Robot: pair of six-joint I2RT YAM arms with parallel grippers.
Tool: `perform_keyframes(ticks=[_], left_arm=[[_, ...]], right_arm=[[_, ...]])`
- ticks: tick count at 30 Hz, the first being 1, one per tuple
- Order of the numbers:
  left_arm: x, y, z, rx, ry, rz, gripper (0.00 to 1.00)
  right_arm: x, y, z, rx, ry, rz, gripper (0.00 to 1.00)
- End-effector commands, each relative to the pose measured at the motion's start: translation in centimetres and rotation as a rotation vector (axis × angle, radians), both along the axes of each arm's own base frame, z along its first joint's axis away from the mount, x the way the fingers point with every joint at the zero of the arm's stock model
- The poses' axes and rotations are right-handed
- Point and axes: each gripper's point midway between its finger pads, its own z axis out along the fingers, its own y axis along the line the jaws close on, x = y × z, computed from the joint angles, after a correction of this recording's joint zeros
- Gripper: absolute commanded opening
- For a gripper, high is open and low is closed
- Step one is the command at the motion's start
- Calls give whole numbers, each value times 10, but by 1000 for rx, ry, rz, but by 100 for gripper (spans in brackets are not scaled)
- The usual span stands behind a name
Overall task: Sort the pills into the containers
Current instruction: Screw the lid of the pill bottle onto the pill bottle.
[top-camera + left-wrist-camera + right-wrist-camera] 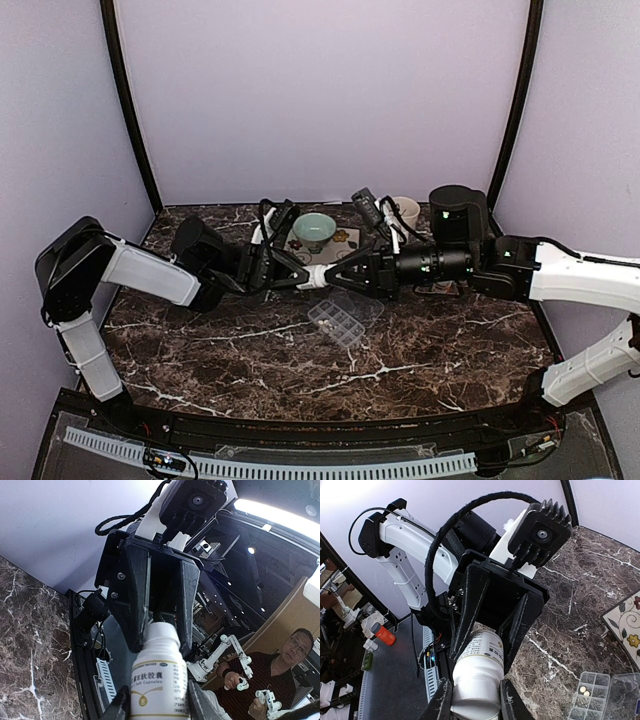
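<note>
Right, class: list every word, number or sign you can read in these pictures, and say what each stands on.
"Soft Capsules": label on the white bottle, left wrist view.
"软胶囊": the larger line above it; the characters before these are unclear.
Smaller print there, and the same label in the right wrist view: too blurred to read.

Held bottle (316, 277) (midair) is high above the table.

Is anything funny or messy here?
Nothing looks spilled. The odd bit: the white bottle lies sideways in the air, gripped by the left gripper and right gripper at once, near the open pill box.
</note>
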Motion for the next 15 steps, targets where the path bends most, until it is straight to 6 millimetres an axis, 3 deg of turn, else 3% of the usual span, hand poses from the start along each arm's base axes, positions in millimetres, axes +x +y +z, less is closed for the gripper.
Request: perform_keyframes(ticks=[1, 15], left_arm=[[-29, -15, 46, -113, -105, -17, 0], [-32, -24, 57, -85, -226, 81, 0]], right_arm=[[14, 20, -7, 19, -6, -48, 0], [25, 25, -22, -13, 18, -135, 0]])
